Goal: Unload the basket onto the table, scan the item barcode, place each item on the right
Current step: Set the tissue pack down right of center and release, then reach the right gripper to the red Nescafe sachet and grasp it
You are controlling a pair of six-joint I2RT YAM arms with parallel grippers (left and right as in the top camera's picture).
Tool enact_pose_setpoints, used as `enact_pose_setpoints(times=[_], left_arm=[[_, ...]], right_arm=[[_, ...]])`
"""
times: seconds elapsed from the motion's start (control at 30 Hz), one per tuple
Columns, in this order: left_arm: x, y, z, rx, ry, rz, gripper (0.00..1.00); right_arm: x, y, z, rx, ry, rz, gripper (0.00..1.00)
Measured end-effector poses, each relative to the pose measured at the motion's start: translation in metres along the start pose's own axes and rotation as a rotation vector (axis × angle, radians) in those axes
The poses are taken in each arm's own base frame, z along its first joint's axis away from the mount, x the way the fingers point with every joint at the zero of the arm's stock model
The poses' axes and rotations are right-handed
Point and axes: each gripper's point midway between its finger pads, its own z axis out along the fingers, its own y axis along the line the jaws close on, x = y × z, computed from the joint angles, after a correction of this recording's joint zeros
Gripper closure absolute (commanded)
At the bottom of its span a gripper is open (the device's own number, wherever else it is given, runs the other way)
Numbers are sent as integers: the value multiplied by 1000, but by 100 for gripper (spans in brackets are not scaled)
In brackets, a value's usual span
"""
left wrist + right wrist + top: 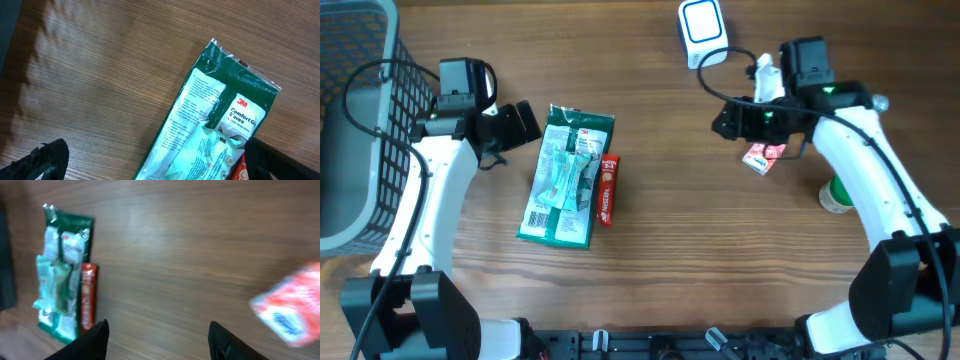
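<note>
Lying at the frame's right, the red packet (763, 157) sat beside the right pincer (725, 120), which stood open and empty. The left pincer (523, 122) hung wide open by the green pack (565, 178), maybe to grab it for scanning.

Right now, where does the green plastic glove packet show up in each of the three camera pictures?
Overhead: the green plastic glove packet lies left of centre, long side running up and down.
Left wrist: it fills the lower right, slanting.
Right wrist: it sits near the left edge.
Shared landmark: the narrow red packet lying along one long edge of it, visible in every view.
</note>
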Motion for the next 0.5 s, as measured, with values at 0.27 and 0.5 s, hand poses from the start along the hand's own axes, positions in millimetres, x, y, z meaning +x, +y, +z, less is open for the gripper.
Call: enact_pose_setpoints(times=[0.27, 0.5], left_arm=[[0, 0, 0, 0, 0, 0, 0], [0, 0, 0, 0, 0, 0, 0]], right_arm=[[29, 101, 54, -135, -26, -138, 96], [87, 183, 127, -187, -20, -336, 96]])
